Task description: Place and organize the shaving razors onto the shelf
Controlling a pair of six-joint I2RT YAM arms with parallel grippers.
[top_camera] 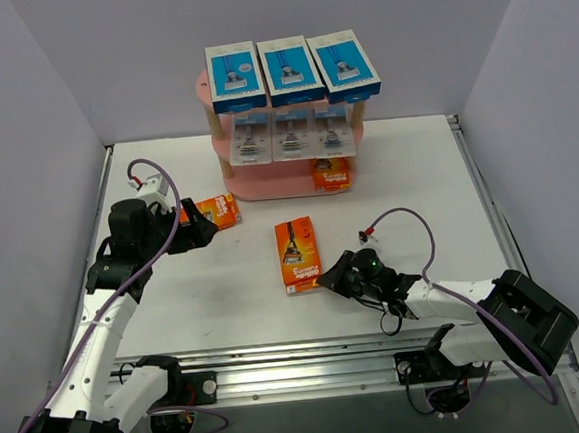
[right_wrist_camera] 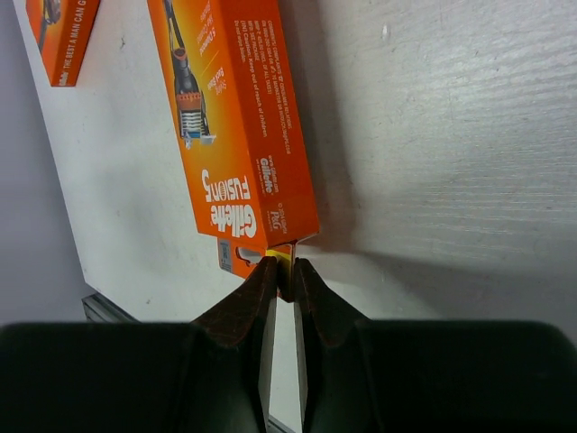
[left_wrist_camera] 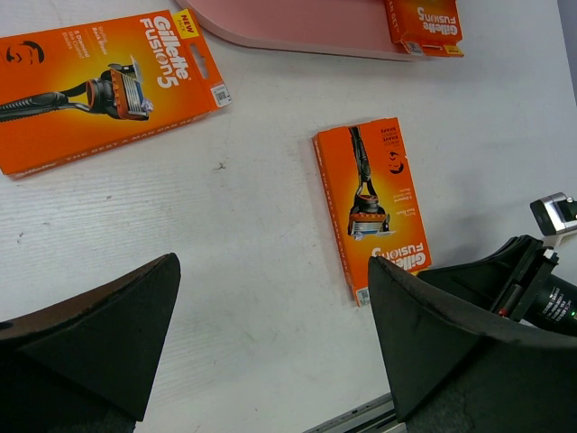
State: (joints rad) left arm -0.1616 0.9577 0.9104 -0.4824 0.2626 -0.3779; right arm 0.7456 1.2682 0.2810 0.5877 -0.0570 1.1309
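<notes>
The pink shelf (top_camera: 267,186) stands at the back. Three blue-and-white boxes (top_camera: 291,69) are on its top tier, three clear blister packs (top_camera: 293,136) on the middle tier, and one orange card (top_camera: 332,174) on the bottom board. A second orange card (top_camera: 298,255) lies mid-table. My right gripper (top_camera: 332,273) is shut on the hang tab at its near end, as the right wrist view shows (right_wrist_camera: 281,275) with the card (right_wrist_camera: 234,117). A third orange card (top_camera: 219,211) lies beside my left gripper (top_camera: 198,227), which is open and empty (left_wrist_camera: 275,334).
The left wrist view shows the third card (left_wrist_camera: 99,86) at top left, the mid-table card (left_wrist_camera: 371,203), the shelf's bottom board (left_wrist_camera: 297,23) and the card on it (left_wrist_camera: 424,23). Grey walls enclose the white table (top_camera: 418,186). A metal rail (top_camera: 311,360) runs along the near edge.
</notes>
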